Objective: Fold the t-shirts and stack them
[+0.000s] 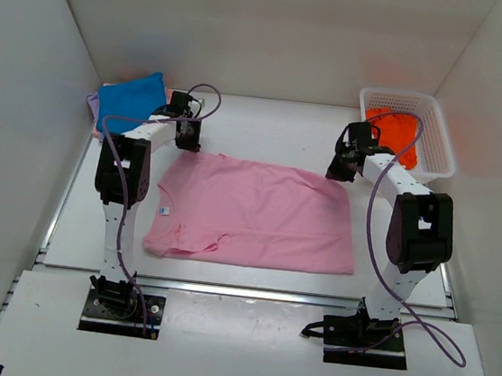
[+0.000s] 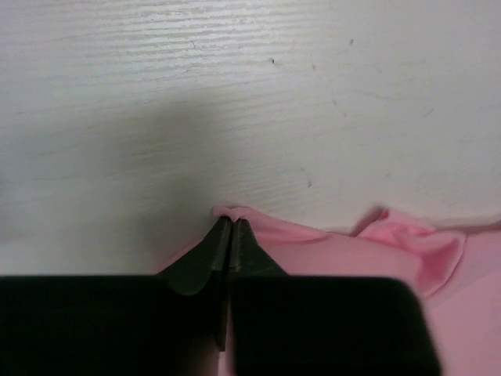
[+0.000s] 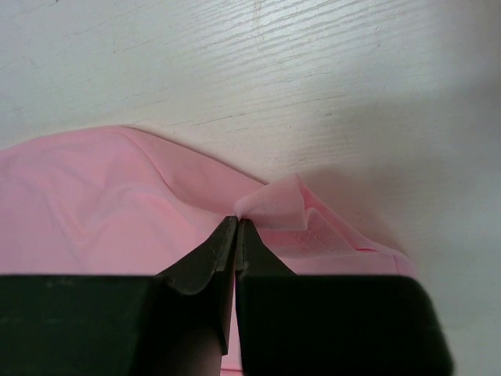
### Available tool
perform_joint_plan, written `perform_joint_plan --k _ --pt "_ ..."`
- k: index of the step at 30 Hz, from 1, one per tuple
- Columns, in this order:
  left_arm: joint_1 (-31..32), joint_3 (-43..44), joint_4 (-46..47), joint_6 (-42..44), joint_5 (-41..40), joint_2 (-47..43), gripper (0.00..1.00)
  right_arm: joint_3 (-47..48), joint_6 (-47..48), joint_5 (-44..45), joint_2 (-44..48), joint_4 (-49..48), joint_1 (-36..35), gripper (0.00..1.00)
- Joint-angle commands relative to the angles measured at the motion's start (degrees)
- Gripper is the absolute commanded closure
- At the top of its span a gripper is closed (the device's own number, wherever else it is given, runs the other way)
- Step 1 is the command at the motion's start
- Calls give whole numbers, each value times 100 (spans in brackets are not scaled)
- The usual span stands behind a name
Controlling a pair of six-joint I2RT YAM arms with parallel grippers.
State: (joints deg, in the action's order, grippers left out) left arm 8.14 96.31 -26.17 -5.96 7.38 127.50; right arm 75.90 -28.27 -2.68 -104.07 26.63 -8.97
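A light pink t-shirt (image 1: 257, 214) lies spread flat in the middle of the table. My left gripper (image 1: 188, 144) is shut on its far left corner; the left wrist view shows the closed tips (image 2: 232, 221) pinching a small fold of pink cloth (image 2: 352, 251). My right gripper (image 1: 335, 173) is shut on the far right corner; the right wrist view shows the closed tips (image 3: 236, 221) pinching a raised pink fold (image 3: 278, 205). A bright blue t-shirt (image 1: 131, 100) lies folded at the far left on a pale lavender one (image 1: 92, 103). An orange t-shirt (image 1: 400, 132) sits in the basket.
A white plastic lattice basket (image 1: 439, 128) stands at the far right corner. White walls enclose the table on the left, back and right. Both arm bases are bolted at the near edge.
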Motion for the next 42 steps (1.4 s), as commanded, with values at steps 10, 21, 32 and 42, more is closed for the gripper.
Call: perform_joint_plan --k 10,21,32,42 --pt "-138 133 -389 -37 388 -611 100 -49 6 -128 291 -141 71 100" --pt "-129 -1235 -20 -230 449 -2614 100 -724 6 -215 1081 -167 45 100" --pt "-234 -4232 657 -485 449 -4645 100 -2639 94 -944 2487 -904 448 100" --pt "-304 -5543 1088 -503 185 -5481 100 -4082 5 -1648 3437 -1503 1046 100"
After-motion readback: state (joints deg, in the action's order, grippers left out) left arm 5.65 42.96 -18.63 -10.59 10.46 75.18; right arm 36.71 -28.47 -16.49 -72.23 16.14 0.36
